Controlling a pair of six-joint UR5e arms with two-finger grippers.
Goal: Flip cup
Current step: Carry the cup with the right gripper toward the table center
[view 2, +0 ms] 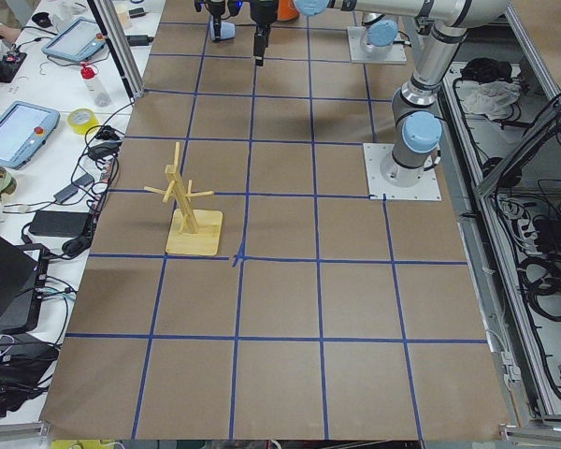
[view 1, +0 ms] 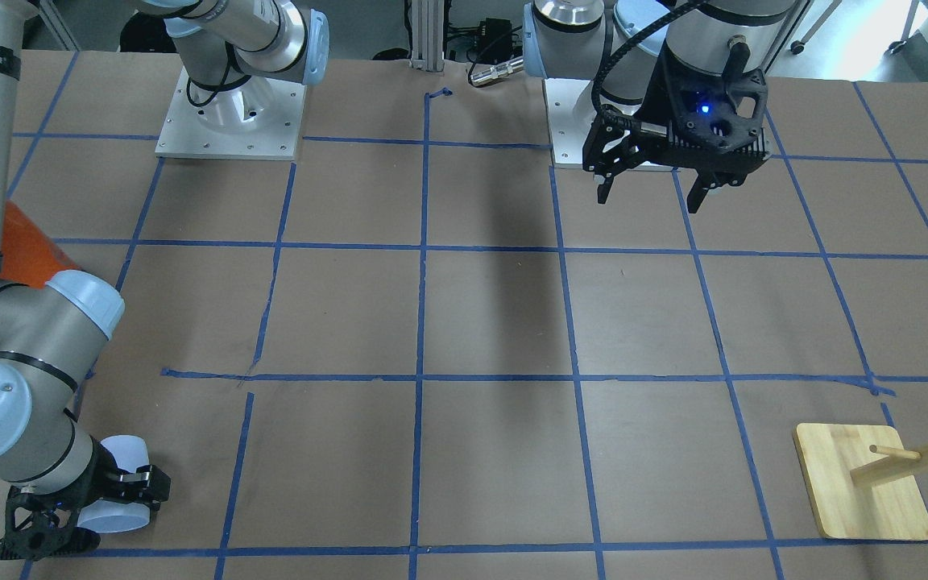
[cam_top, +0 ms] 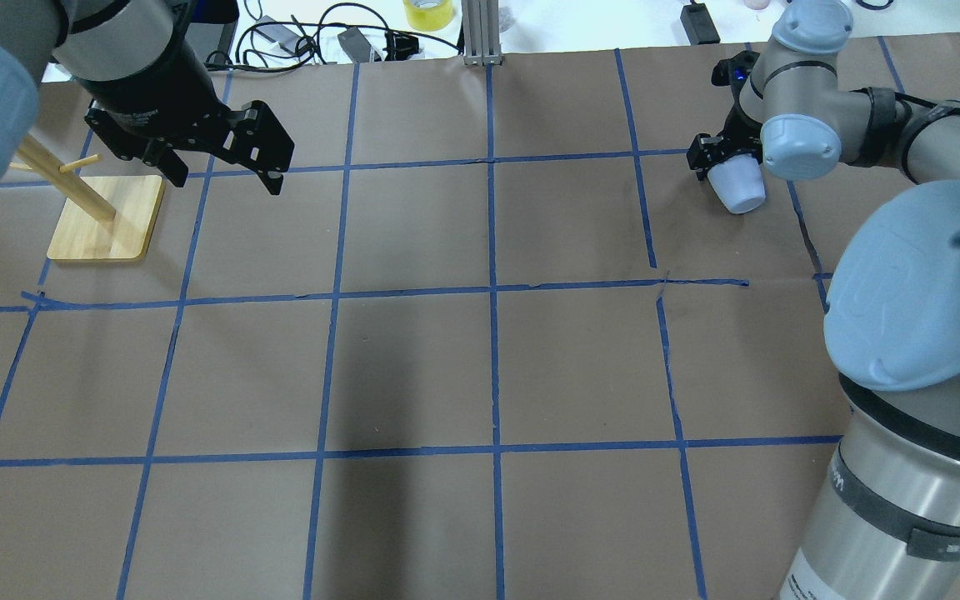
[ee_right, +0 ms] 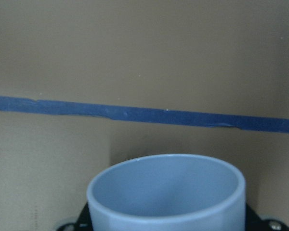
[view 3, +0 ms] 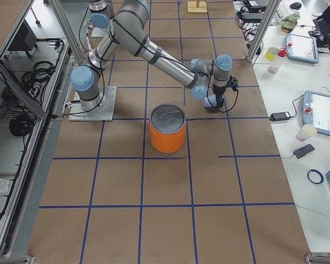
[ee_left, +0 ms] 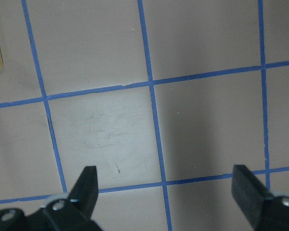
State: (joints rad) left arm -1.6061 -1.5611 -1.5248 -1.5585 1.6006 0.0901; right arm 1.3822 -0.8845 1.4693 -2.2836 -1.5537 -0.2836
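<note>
Right tool [cam_top: 726,167] closing on the cup [cam_top: 738,187], fingers on either side of it. Seen from overhead, the cup is far out at 2 o'clock of the tabletop [cam_top: 480,367], just inside a blue tape line. It is tilted well off upright, with its open end toward the right tool. The right wrist view looks onto the rim of the cup [ee_right: 168,192]: mouth open, blue inside, a tape line crossing beyond it at 12 o'clock. From the front-facing view, the right tool [view 1: 118,495] and the cup [view 1: 122,471] sit low at 8 o'clock. Cannot tell whether the cup touches the paper or hangs just clear of it.

Left tool [cam_top: 224,175] held above the tabletop at 10 o'clock in the overhead view, fingers spread wide, nothing between them. The left wrist view confirms this, with both fingertips of the left tool [ee_left: 166,187] apart over bare brown paper and tape.

Wooden peg stand [cam_top: 105,221] stands on its square base near the left tool, at its 8 o'clock, not touching.

Orange can [view 3: 168,135], silver top, upright. In the right-side view it stands near the cup [view 3: 212,101], at about its 7 o'clock, apart from it.
</note>
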